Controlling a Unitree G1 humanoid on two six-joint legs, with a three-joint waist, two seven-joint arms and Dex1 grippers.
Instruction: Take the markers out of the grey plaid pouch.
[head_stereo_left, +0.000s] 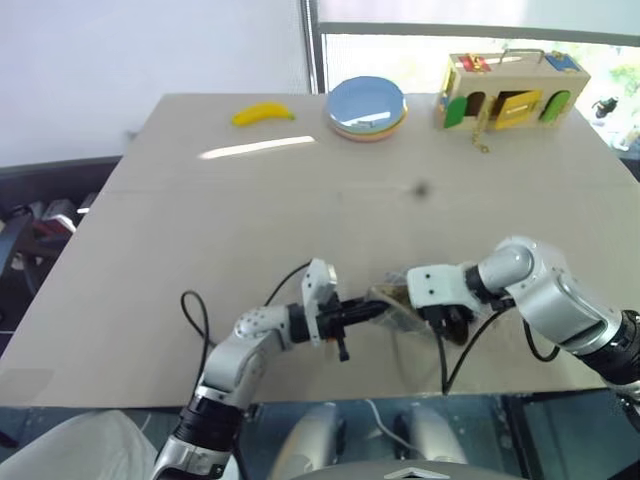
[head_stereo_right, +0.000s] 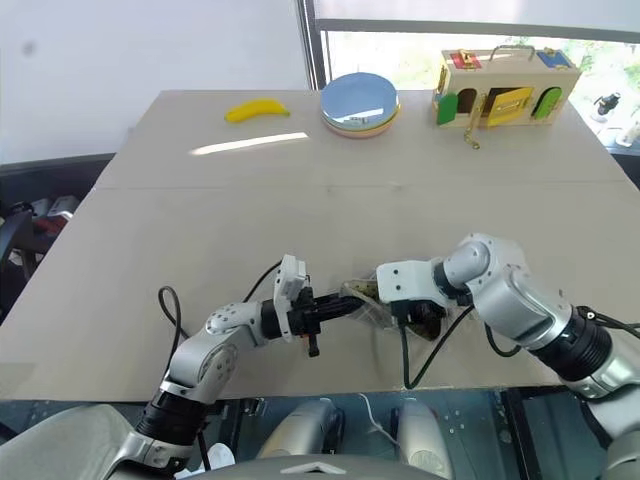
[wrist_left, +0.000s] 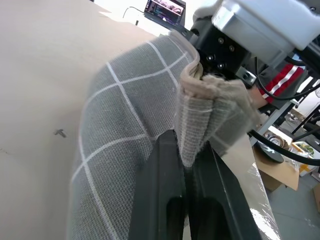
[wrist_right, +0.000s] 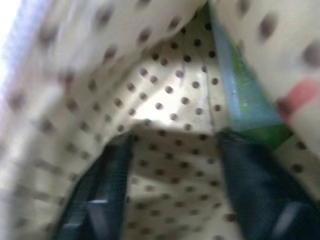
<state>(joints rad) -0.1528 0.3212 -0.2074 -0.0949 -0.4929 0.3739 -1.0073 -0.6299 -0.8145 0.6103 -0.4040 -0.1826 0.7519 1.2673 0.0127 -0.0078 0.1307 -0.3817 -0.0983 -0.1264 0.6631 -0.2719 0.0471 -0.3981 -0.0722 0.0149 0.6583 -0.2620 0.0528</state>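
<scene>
The grey plaid pouch (head_stereo_left: 396, 300) is held just above the table's near edge between my two grippers. My left gripper (wrist_left: 187, 160) is shut on the pouch's rim, pinching the grey fabric and its tan lining. My right gripper (wrist_right: 175, 145) reaches down into the pouch's mouth, its fingers open and apart against the dotted tan lining. A light green marker (wrist_right: 240, 95) lies along the lining just past one right fingertip (wrist_right: 250, 165). Beside it is a blurred red patch (wrist_right: 300, 95), possibly another marker's cap. From the head views the markers are hidden inside the pouch.
At the far side of the tan table (head_stereo_left: 250, 220) lie a yellow banana (head_stereo_left: 262, 113), a stack of plates (head_stereo_left: 367, 107) and a wooden toy box (head_stereo_left: 510, 90). Cables hang from both wrists near the table's front edge.
</scene>
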